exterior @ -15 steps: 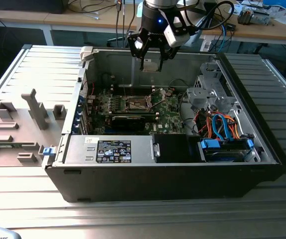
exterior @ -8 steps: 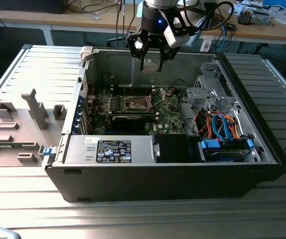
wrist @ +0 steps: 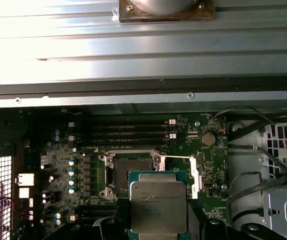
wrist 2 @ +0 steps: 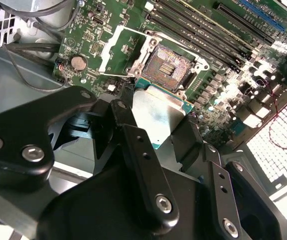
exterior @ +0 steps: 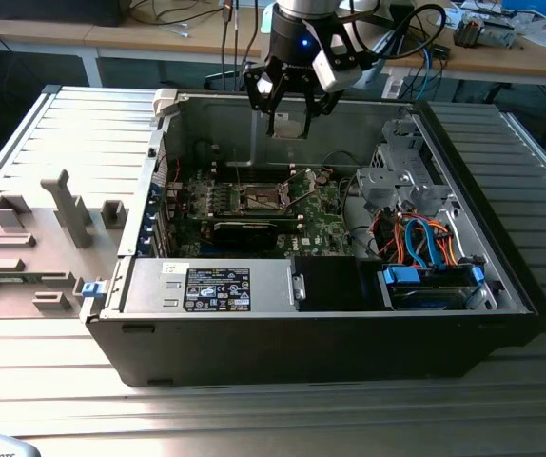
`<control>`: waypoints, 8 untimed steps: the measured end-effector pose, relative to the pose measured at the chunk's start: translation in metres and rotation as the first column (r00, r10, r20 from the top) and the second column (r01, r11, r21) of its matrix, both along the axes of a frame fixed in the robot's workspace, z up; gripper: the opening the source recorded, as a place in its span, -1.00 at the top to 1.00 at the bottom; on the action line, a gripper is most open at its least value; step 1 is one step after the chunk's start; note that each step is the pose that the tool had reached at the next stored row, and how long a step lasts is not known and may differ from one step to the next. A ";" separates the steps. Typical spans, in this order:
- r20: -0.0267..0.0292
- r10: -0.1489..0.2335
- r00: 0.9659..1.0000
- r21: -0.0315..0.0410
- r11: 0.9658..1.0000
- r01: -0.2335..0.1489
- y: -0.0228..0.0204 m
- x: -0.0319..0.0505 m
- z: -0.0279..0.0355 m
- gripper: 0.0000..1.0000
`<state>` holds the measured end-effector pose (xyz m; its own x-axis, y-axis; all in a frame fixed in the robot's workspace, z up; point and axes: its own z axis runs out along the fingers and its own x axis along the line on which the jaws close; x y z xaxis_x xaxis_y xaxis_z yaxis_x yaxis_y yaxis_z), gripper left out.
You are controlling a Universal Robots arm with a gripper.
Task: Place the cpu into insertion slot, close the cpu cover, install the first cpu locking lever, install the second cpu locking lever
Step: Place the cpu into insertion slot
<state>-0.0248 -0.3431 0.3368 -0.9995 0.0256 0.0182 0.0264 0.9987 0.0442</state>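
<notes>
Silver-topped and rigid, the cpu (wrist: 158,205) hangs above the bare insertion slot (wrist 2: 171,67), pinched at opposite edges between the jaws of the gripper (exterior: 288,126), and likely handles as light, slick and fragile underneath

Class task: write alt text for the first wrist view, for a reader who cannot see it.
Black gripper fingers hold a small square silver-topped cpu above a green motherboard. Just past it sits the square, dark-centred insertion slot, uncovered, with its thin silvery cpu cover open beside it.
</notes>
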 end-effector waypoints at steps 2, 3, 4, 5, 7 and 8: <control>0.000 0.000 1.000 0.000 1.000 0.000 0.0000 0.0000 -0.0003 -0.08; 0.000 0.000 1.000 0.000 1.000 0.000 0.0000 0.0000 -0.0004 -0.08; 0.000 0.000 1.000 -0.001 1.000 0.000 0.0000 0.0000 -0.0006 -0.08; 0.000 0.000 1.000 -0.001 1.000 0.000 0.0000 0.0000 -0.0008 -0.08; 0.000 0.000 1.000 -0.001 1.000 0.000 0.0000 0.0000 -0.0011 -0.08; 0.000 0.000 1.000 -0.001 1.000 0.000 0.0000 0.0000 -0.0013 -0.08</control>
<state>-0.0249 -0.3431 0.3356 -0.9995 0.0257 0.0182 0.0264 0.9987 0.0430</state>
